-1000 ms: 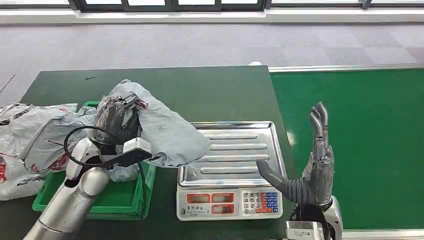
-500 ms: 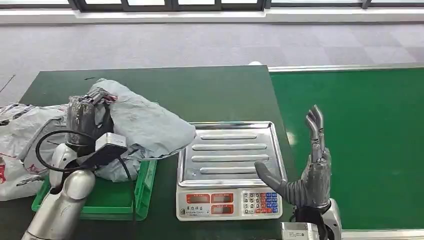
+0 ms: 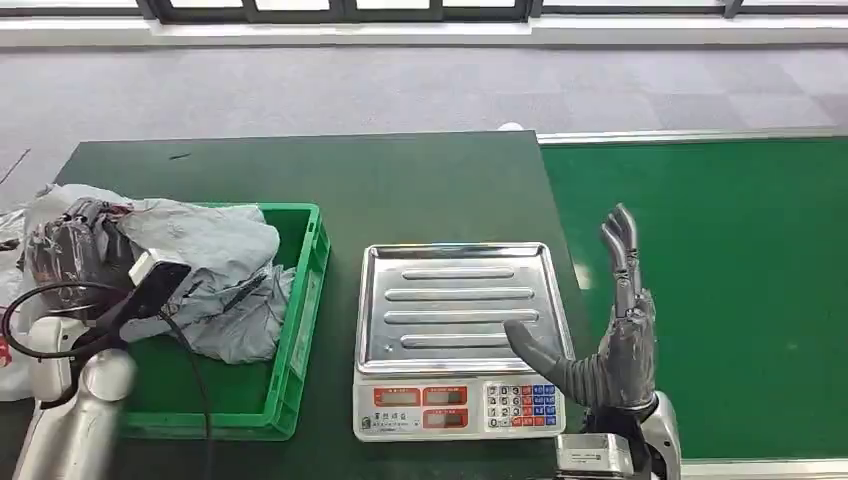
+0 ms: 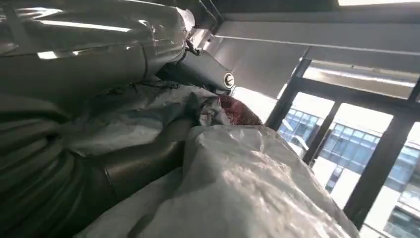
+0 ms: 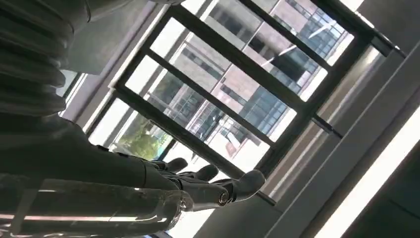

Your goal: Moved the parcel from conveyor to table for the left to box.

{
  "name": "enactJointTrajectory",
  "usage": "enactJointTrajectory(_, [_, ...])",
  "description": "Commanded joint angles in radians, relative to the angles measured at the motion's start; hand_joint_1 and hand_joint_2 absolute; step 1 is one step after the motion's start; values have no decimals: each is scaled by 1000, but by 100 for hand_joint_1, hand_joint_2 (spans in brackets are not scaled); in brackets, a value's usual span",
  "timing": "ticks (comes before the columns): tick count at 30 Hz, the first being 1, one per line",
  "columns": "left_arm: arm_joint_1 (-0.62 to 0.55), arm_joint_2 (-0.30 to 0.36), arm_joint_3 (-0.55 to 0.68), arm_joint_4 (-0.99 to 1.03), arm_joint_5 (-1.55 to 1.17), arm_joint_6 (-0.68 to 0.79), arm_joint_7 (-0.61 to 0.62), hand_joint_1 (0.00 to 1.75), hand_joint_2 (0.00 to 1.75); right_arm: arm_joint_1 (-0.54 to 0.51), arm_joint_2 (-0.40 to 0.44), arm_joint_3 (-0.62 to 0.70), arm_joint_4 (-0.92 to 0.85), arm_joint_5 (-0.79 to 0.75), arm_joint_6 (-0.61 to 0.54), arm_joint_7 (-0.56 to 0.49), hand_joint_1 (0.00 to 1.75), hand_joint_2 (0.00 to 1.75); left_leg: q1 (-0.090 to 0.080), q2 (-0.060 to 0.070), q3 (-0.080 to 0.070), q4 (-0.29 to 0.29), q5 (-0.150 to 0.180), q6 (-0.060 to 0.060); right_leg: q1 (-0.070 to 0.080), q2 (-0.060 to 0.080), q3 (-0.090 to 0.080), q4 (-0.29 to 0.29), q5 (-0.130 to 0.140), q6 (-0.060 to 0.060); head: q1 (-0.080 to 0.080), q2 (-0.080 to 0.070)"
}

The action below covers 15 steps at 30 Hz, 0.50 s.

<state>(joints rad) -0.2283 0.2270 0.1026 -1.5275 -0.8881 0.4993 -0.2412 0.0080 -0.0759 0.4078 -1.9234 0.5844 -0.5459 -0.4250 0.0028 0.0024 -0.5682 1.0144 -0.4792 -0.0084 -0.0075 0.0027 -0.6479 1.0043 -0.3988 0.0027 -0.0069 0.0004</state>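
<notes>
Grey parcel (image 3: 200,260) gripped in left hand (image 3: 70,245) over green crate (image 3: 300,300); right hand (image 3: 615,340) empty, fingers spread.

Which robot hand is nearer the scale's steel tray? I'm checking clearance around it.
The right. The right robot hand stands open beside the steel tray, at its conveyor-side edge. The left robot hand grips the grey parcel at the left side of the green crate.

A parcel-sorting or logistics workstation. A dark green worktable (image 3: 400,180) carries a steel-pan electronic weighing scale with red displays and keypad (image 3: 458,340) at 6 o'clock and a green plastic crate (image 3: 300,300) at 8 o'clock; a bright green conveyor belt (image 3: 720,270) runs at 3 o'clock. Grey carpet tiles (image 3: 420,90) and large dark-framed windows (image 5: 233,94) indicate an indoor hall.
</notes>
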Motion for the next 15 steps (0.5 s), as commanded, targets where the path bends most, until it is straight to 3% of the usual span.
enactJointTrajectory(1, [-107, -14, 106, 271, -9, -12, 18, 175, 175, -44, 26, -8, 29, 9, 7, 15, 0, 175, 0, 0, 2, -2, 1, -1, 0, 0, 2, -2, 1, 0, 0, 0])
enactJointTrajectory(5, [-105, -18, 95, 341, -20, -45, 14, 175, 175, -84, 20, -5, 46, 1, 25, 29, 0, 175, 0, 0, 2, -2, 1, -1, 0, 0, 2, -2, 1, 0, 0, 0])
enactJointTrajectory(9, [-115, -16, 30, 464, -81, -125, 22, 175, 175, -60, 18, -7, 45, 13, 25, 28, 0, 175, 0, -1, 3, -3, 2, 0, 0, -1, 3, -2, 1, 0, 0, 0])
enactJointTrajectory(10, [-111, -26, 24, 471, -89, -120, 27, 54, 175, -51, 19, -6, 45, 14, 22, 26, 0, 175, 0, -1, 3, -3, 2, 0, 0, -1, 3, -2, 1, 0, 0, 0])
enactJointTrajectory(11, [-107, -30, -12, 486, -156, -106, 38, 0, 175, -45, 24, -5, 40, 22, 24, 19, 0, 175, 0, -3, 4, -4, 2, 0, 0, -3, 4, -4, 1, 0, 0, 0])
enactJointTrajectory(14, [-87, -50, -30, 451, -183, -88, 52, 0, 175, -49, 29, -5, 31, 26, 31, 25, 0, 175, -1, -3, 4, -3, 2, 0, 0, -3, 3, -2, 0, 0, 0, 0])
enactJointTrajectory(15, [-80, -50, -37, 431, -191, -94, 58, 0, 0, -51, 31, -6, 29, 28, 34, 28, 0, 175, 0, -3, 4, -3, 2, 0, 0, -3, 4, -3, 1, 0, 0, 0])
